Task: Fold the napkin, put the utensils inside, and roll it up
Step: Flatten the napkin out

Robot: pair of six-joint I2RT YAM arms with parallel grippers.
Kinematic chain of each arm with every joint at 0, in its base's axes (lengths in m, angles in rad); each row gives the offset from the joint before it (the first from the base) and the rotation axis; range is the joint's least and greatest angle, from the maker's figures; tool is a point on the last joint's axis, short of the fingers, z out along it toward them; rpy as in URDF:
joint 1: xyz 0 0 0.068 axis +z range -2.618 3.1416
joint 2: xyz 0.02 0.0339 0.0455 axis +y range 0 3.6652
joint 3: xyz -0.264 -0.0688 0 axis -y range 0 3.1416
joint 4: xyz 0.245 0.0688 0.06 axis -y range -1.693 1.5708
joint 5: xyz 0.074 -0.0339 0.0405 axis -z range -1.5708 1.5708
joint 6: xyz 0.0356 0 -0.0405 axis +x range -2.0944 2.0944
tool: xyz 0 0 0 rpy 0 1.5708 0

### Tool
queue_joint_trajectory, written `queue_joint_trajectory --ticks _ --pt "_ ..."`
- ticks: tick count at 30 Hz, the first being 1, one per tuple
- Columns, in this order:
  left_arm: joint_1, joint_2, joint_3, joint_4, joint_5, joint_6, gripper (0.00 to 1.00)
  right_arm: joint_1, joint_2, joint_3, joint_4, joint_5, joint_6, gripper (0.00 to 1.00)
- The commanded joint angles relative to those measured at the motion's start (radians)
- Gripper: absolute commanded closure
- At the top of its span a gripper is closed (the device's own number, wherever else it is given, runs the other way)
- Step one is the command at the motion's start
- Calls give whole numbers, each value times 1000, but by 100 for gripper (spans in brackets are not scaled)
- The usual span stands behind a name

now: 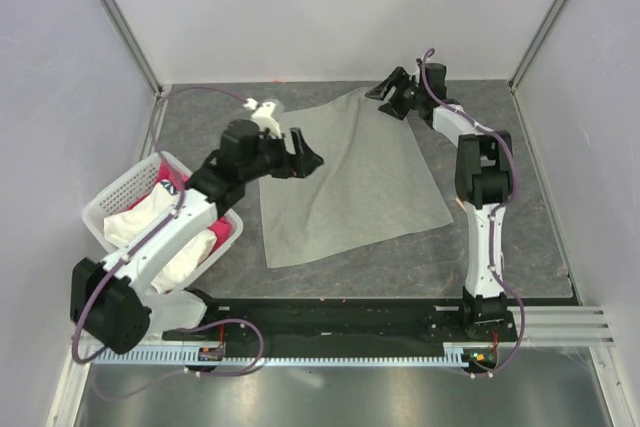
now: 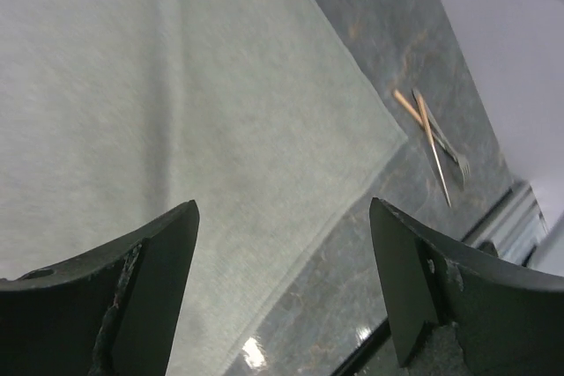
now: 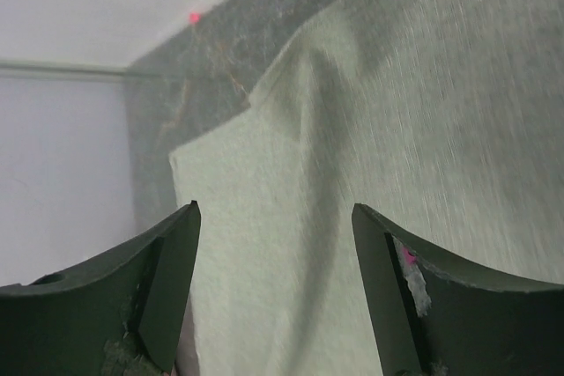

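Note:
The grey-green napkin (image 1: 350, 182) lies spread flat in the middle of the table, with a low wrinkle near its far corner (image 3: 317, 85). My left gripper (image 1: 305, 152) is open and empty above the napkin's left edge; the left wrist view shows the napkin (image 2: 176, 85) below the gripper (image 2: 282, 288). My right gripper (image 1: 390, 92) is open and empty over the napkin's far corner; its wrist view (image 3: 275, 297) shows cloth (image 3: 397, 129) between the jaws. The utensils (image 2: 432, 134), thin wooden sticks and a fork, lie on the table just past a napkin corner. In the top view the right arm hides most of them.
A white basket (image 1: 110, 202) at the left holds a pink cloth (image 1: 165, 172) and a white cloth (image 1: 150, 212). White walls enclose the table on three sides. A black rail (image 1: 350, 322) runs along the near edge.

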Motion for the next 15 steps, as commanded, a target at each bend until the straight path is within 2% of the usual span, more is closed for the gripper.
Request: queue_joint_trajectory --ticks 1,3,4,8,11,15 --pt "152 -100 43 -152 57 116 12 -3 -327 -195 -198 77 -263 22" --pt "218 -131 26 -172 45 155 11 -1 -437 -359 -312 162 -377 22" --pt "235 -152 5 -177 33 186 11 -1 -541 -415 -351 251 -407 23" --pt "288 -163 -20 -198 17 252 10 -6 -761 -660 -517 470 -487 24" --pt "312 -155 3 -223 57 295 10 -47 -867 -812 -601 531 -512 25" --pt "320 -163 31 -241 74 343 10 -168 -927 -981 -618 499 -518 32"
